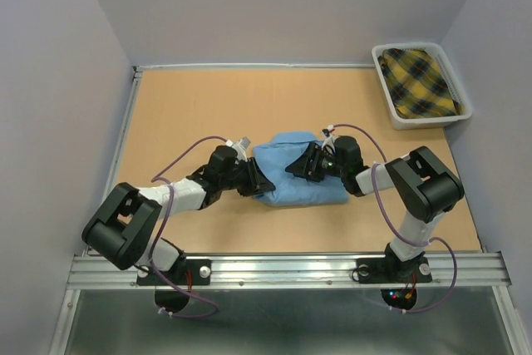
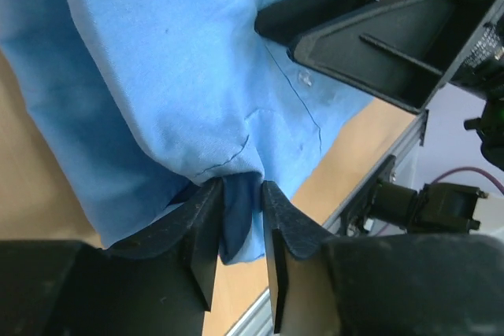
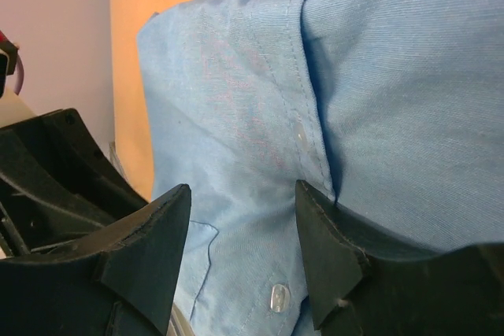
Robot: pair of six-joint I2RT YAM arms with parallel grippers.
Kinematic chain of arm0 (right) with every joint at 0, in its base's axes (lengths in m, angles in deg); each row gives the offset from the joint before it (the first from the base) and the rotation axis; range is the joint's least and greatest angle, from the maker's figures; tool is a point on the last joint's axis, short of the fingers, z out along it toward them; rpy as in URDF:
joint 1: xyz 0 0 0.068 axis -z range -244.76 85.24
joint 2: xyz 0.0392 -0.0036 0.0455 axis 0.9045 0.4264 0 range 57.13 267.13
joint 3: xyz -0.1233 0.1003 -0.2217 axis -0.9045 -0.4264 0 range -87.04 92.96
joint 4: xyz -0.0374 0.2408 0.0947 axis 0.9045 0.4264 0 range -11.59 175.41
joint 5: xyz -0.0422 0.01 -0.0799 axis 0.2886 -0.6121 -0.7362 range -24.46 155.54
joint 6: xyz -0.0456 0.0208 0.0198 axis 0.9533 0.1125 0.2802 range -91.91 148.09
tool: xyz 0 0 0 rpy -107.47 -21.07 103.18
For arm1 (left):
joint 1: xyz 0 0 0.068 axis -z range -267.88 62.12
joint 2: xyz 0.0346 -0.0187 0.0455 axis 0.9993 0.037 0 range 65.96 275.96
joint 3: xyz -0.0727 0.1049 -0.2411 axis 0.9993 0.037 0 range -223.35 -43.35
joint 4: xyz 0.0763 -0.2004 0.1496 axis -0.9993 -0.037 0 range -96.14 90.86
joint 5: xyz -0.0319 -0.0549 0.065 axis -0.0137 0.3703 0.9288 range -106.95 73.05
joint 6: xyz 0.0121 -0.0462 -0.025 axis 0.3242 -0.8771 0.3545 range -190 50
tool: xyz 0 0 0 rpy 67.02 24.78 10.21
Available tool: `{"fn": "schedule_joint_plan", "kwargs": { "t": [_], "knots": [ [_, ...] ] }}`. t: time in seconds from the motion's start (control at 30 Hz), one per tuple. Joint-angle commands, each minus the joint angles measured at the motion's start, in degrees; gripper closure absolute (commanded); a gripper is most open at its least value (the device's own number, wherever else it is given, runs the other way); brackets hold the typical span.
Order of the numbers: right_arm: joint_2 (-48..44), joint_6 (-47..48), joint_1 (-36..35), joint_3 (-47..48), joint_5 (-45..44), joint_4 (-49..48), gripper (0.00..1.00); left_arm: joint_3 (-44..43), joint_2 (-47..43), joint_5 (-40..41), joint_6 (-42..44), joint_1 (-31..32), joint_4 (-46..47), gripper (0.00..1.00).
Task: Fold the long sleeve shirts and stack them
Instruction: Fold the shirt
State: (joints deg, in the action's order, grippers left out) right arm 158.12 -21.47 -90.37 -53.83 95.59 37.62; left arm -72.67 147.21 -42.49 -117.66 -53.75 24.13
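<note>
A light blue long sleeve shirt (image 1: 301, 179) lies partly folded in a bundle at the middle of the table. My left gripper (image 1: 264, 185) is at its left edge. In the left wrist view the left gripper (image 2: 242, 194) is closing on a bunched fold at the hem of the shirt (image 2: 181, 76). My right gripper (image 1: 293, 168) rests on top of the bundle from the right. Seen from the right wrist, the right gripper (image 3: 242, 194) stands open, its jaws straddling the button front (image 3: 300, 135) of the shirt (image 3: 378, 76) with no cloth pinched.
A white bin (image 1: 391, 110) at the back right holds a folded yellow and black plaid cloth (image 1: 420, 81). Grey walls close in the wooden table (image 1: 191, 114) on three sides. A metal rail (image 1: 291, 268) runs along the near edge.
</note>
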Motion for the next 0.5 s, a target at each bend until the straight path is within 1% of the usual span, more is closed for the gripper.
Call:
{"fn": "schedule_joint_plan", "kwargs": {
  "t": [0.0, 0.03, 0.07, 0.13, 0.17, 0.2, 0.27, 0.4, 0.43, 0.47],
  "knots": [
    [1.7, 0.7, -0.4, -1.2, -1.3, 0.0, 0.39, 0.9, -5.1, -6.9, -2.6, 0.4, -0.3, 0.65],
    [1.7, 0.7, -0.4, -1.3, -1.4, 0.0, 0.39, 0.9, -5.9, -6.5, -2.8, 0.4, -1.5, 0.65],
    [1.5, 0.8, -0.4, -1.3, -1.5, 0.0, 0.39, 0.1, -7.6, -5.9, -2.1, 0.3, -5.4, 0.66],
    [1.2, 1.0, -0.3, -1.6, -1.9, 0.1, 0.38, -0.9, -10.4, -2.4, -1.3, 0.3, -10.0, 0.66],
    [0.9, 1.0, -0.4, -1.6, -2.1, 0.1, 0.39, -0.7, -11.5, 0.5, -1.4, 0.3, -13.9, 0.59],
    [1.0, 1.0, -0.4, -1.7, -2.1, 0.1, 0.39, -0.3, -12.6, 1.6, -1.7, 0.3, -15.3, 0.55],
    [1.0, 1.0, -0.4, -1.7, -2.0, 0.1, 0.39, 2.6, -16.2, 2.8, -3.8, 0.3, -17.0, 0.51],
    [1.2, 1.5, -0.4, -1.7, -2.4, 0.1, 0.39, 10.1, -21.5, 1.5, -7.6, 0.2, -16.7, 0.50],
    [1.3, 1.6, -0.4, -1.6, -2.4, 0.2, 0.39, 10.8, -22.4, 1.6, -7.9, 0.3, -16.7, 0.50],
    [1.4, 1.7, -0.4, -1.7, -2.1, 0.2, 0.39, 11.2, -24.2, 2.8, -8.9, 0.3, -16.8, 0.48]
  ]
}}
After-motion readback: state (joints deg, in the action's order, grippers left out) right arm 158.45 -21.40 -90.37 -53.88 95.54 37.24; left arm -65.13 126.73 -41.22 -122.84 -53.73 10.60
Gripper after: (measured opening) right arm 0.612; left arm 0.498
